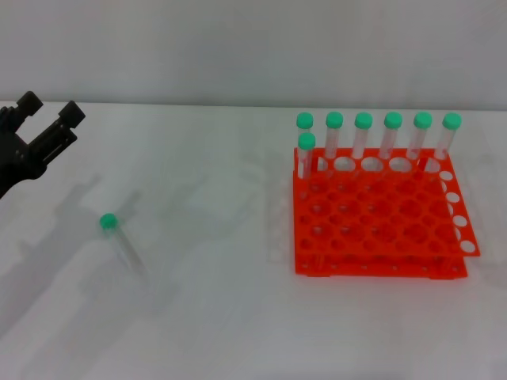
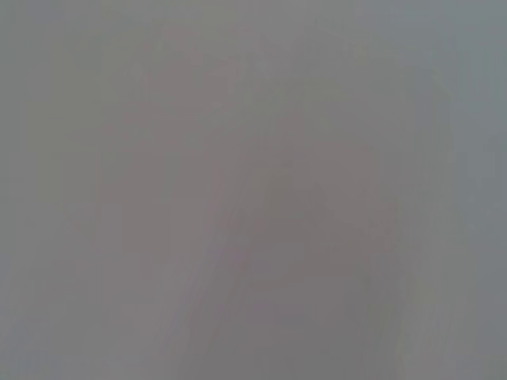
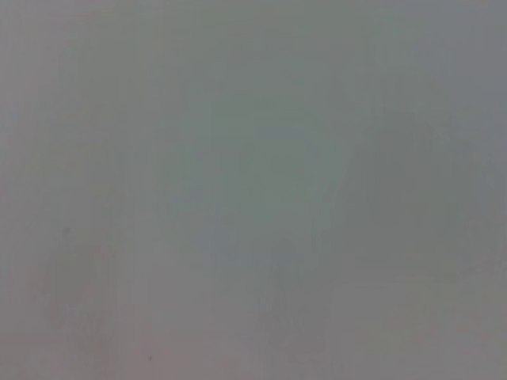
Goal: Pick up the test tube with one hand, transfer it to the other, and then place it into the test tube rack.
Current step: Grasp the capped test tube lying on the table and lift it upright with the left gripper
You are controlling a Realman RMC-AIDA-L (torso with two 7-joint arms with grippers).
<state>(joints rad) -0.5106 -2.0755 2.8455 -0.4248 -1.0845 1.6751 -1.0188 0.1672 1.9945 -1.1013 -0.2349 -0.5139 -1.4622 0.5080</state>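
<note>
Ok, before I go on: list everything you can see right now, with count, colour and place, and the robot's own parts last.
test tube: one, clear with green cap, lying alone on the table's left half, not held.
tubes in the rack: seven, clear with green caps, upright; six along the far row, one just in front of that row's left end.
test tube rack: one, orange-red, two tiers, on the table's right half, most holes empty.
table: one, white surface.
left gripper: one, black, at the far left above the table, fingers apart, holding nothing.
right gripper: not seen in any view; both wrist views show only blank grey.
</note>
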